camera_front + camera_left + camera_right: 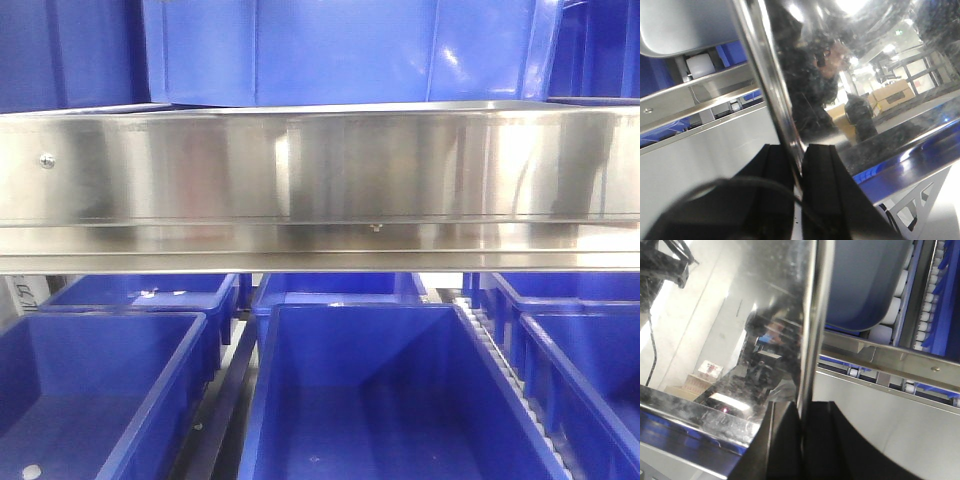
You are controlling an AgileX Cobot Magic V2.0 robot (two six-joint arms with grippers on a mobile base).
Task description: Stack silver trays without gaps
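Tray [875, 65] is pinched at its rim by left hand [801, 167] and right hand [802, 412], apparently one tray, near the shelf rail [320, 170]; it should be lowered level, rims flush.

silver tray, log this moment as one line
left gripper: shut on silver tray rim | right gripper: shut on silver tray rim

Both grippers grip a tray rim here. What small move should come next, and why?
Probably ease the held silver tray toward the second tray on the rollers: left gripper and right gripper both pinch its rim, and the trays sit apart.
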